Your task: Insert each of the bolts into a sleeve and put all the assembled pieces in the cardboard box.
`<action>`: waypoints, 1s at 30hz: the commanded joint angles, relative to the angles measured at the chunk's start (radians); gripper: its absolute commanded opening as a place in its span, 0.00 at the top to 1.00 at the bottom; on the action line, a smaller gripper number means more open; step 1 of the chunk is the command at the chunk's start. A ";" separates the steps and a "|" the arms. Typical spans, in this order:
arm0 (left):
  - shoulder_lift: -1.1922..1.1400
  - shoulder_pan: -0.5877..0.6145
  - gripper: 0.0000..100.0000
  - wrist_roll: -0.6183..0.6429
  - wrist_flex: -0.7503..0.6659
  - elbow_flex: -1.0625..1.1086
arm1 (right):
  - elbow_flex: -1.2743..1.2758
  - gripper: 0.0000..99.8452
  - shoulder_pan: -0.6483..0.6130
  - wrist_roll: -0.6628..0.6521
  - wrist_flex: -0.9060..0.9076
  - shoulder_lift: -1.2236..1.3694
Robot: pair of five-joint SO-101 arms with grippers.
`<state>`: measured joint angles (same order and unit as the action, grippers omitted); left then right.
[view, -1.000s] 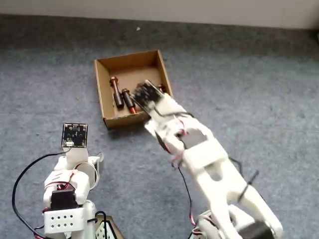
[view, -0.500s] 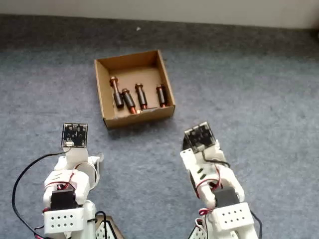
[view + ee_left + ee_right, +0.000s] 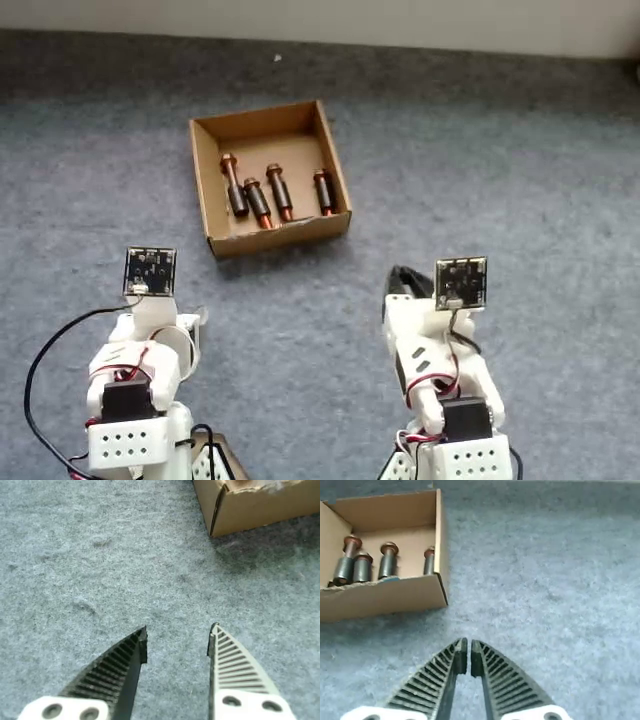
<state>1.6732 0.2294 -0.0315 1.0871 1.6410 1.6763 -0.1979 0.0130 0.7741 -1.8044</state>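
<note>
right gripper point(image 3: 469, 651) back from cardboard box point(image 3: 385, 598), closed, empty; left gripper point(image 3: 179, 630) half-open, empty

Soft, even light lies over my desk point(image 3: 520, 170), and nothing glares, not even the white shells of my arms. The cardboard box point(image 3: 280, 236) throws a faint, soft-edged shadow along its near side. From my left wrist that shadow is darkest, close under the box wall. The desk grows dimmer towards its far edge, below a bright pale strip. Light picks out each rib on my left pincer point(image 3: 177, 640).
</note>
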 commanded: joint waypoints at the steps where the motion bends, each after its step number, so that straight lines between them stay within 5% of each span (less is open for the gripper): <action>1: 0.005 -0.022 0.78 -0.006 -0.018 -0.001 | 0.133 0.99 0.016 0.015 0.107 0.007; 10: 0.005 -0.183 0.78 -0.044 -0.026 0.050 | 0.130 0.99 0.015 0.015 0.426 0.007; 18: 0.004 -0.182 0.90 -0.215 -0.026 0.062 | 0.128 0.99 0.015 0.015 0.437 0.005; 30: 0.004 -0.183 0.93 -0.219 0.037 0.064 | 0.128 0.99 0.015 0.015 0.437 0.005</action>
<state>1.6717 0.0637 -0.2447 1.1040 1.6763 1.6763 -0.1933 0.0192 1.2006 -1.8044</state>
